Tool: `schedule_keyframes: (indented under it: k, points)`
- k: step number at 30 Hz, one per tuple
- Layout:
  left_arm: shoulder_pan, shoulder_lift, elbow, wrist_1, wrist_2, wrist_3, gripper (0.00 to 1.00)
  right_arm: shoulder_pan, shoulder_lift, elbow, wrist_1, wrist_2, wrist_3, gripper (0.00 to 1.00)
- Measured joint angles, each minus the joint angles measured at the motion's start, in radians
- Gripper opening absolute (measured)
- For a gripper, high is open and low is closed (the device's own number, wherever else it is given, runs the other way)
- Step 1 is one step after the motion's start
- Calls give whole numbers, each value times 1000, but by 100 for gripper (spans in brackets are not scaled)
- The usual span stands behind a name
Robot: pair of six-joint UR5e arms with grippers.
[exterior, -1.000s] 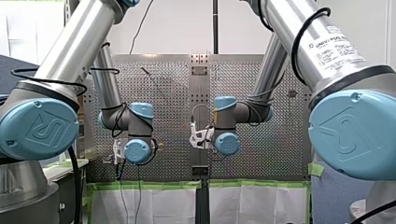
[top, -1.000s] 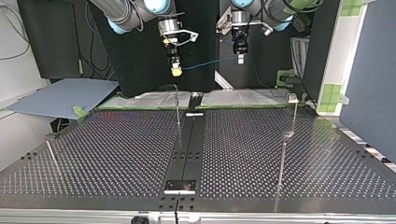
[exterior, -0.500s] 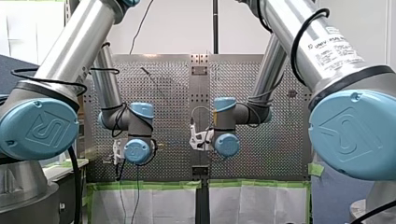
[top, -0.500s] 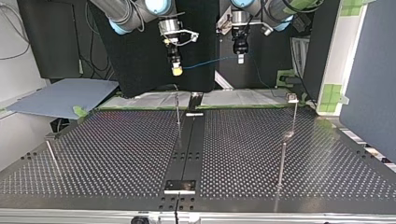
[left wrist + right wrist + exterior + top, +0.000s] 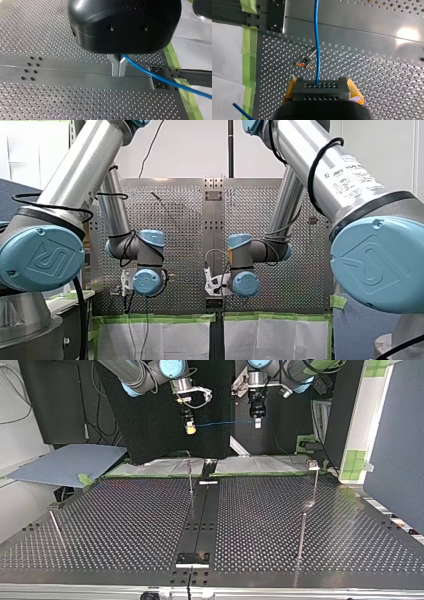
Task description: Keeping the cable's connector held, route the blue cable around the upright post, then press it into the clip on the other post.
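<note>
The blue cable [image 5: 225, 423] is strung nearly level and taut between the two grippers, in the air above the far edge of the perforated table [image 5: 125, 525] in the top view, and it touches neither post. At the top view's right, my left gripper [image 5: 257, 422] hangs tips down. In the left wrist view its metal fingers [image 5: 115, 67] are pressed together, and the cable [image 5: 160, 80] leaves them near their roots and runs off to one side over the table. At the top view's left, my right gripper [image 5: 189, 430] also points down and shows yellow pads. In the right wrist view the cable [image 5: 317, 45] runs straight ahead from the black perforated block [image 5: 322, 89] set between the yellow pads [image 5: 355, 91], so this gripper is clamped on the cable as well. The connector cannot be made out in any view. In that view, a small fitting with orange parts [image 5: 304, 61] stands on the table just beside the cable's line. The upright post [image 5: 190, 480] stands near the table's middle strip, below and in front of my right gripper. The post with the clip [image 5: 315, 485] stands well apart at the top view's right, its clip [image 5: 313, 465] at the top.
</note>
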Motion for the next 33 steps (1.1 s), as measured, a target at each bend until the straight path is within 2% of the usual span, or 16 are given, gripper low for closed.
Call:
schedule_keyframes:
  k: [8, 11, 14, 17, 23, 27, 33]
  points:
    - [6, 6, 1, -6, 5, 6, 0, 2, -4, 1, 4, 0, 0, 0]
    - [16, 27, 3, -27, 10, 12, 0, 5, -20, 0, 13, 2, 8, 0]
    - [20, 54, 4, -54, 21, 7, 0, 9, -43, -1, 34, -4, 29, 0]
    - [19, 81, 4, -81, 42, 10, 0, 13, -70, 1, 56, -23, 55, 0]
    - [24, 134, 5, -135, 85, 18, 0, 17, -119, 3, 58, -70, 99, 0]
    - [29, 171, 5, -171, 95, -12, 0, 17, -150, 1, 47, -93, 104, 0]
    - [37, 229, 5, -217, 96, -64, 0, 14, -198, -37, 71, -89, 99, 0]
